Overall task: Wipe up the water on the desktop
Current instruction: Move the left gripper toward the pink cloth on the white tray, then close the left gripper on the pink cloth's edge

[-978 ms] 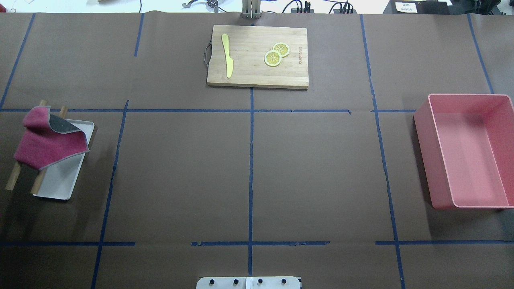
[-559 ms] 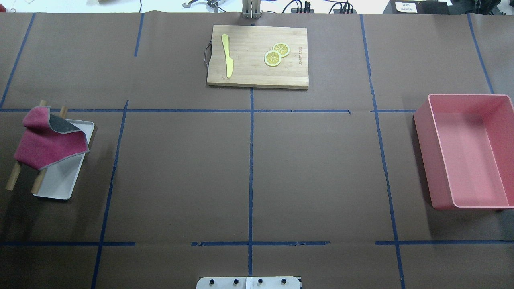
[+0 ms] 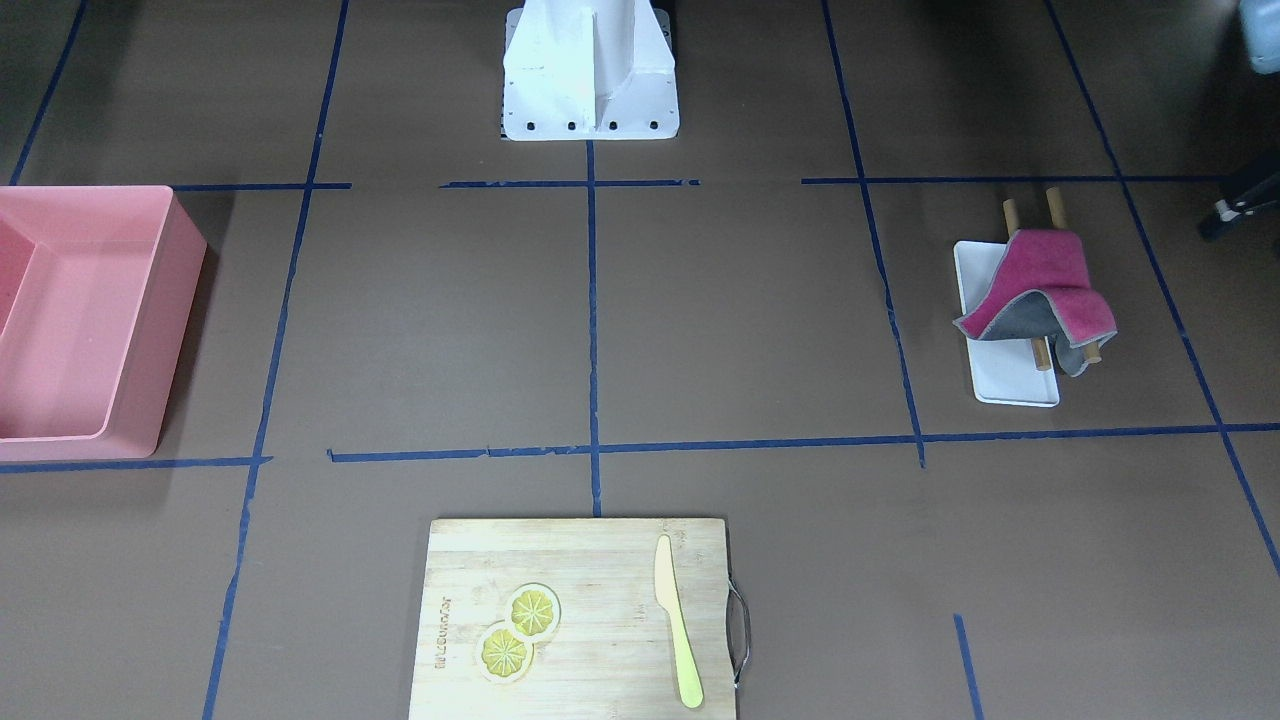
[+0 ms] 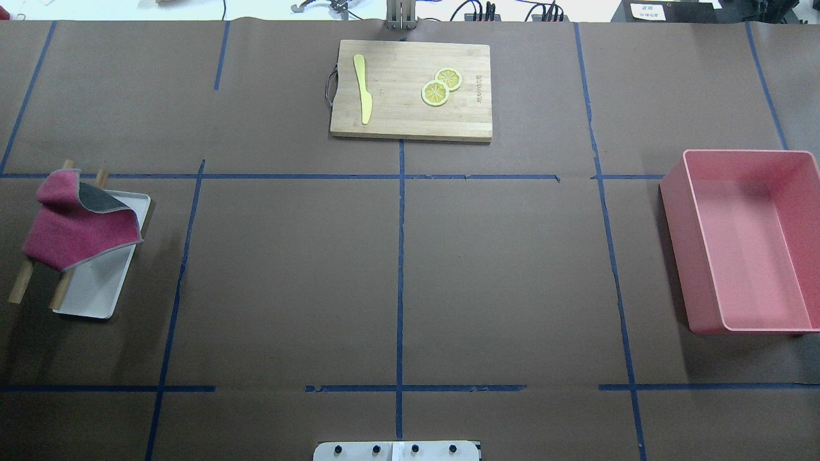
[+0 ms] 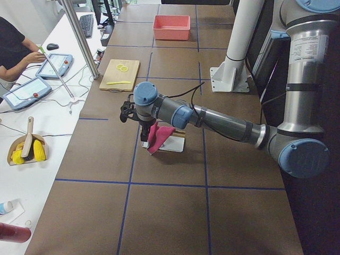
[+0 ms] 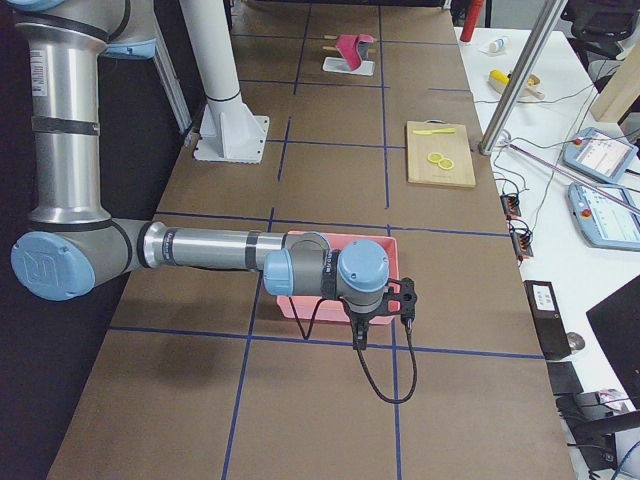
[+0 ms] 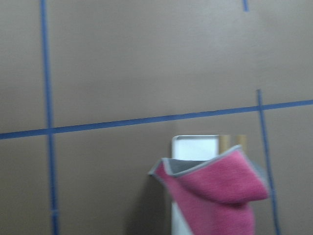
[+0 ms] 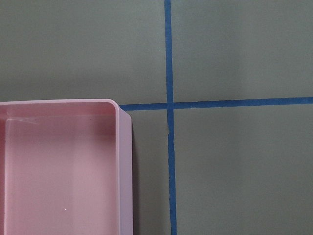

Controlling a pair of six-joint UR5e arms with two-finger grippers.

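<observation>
Bright, even top light on matte desktop [image 4: 288,269], no glare. Soft shadows fall beside and just near-side of pink bin [image 4: 743,243] and cloth [image 4: 77,224]. Overhead view's top strip is blown out white. Front-facing view darkens in its top corners. Left wrist view is blurred, with the cloth's edges smeared. Right wrist view is sharp with a grey-green colour cast.

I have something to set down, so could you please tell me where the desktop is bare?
The middle squares of the desktop are bare, bordered by the cutting board at the far edge, the pink bin on the right and the cloth-draped white tray on the left. It is crowded only around those three.
</observation>
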